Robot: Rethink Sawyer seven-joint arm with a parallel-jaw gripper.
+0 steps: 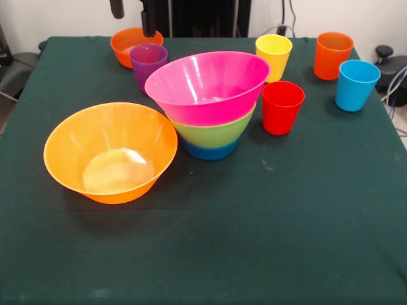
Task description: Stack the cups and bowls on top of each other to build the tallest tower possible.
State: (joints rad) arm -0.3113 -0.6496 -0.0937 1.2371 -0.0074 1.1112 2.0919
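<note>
Dark green cloth (305,210) covering the table, pale wall behind. The gripper (132,14) is hanging at the top edge, jaws standing apart and holding nothing. The large glossy orange plastic bowl (110,152) is sitting upright, well below and slightly left of the jaws, just beside the tower (208,101) of nested blue, green and pink bowls. A purple plastic cup (148,63) is standing almost under the gripper. No readable writing.

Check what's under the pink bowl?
The pink bowl sits nested in a green bowl, which sits in a blue bowl on the table. Only outer bands of green and blue show; their insides are covered.
</note>
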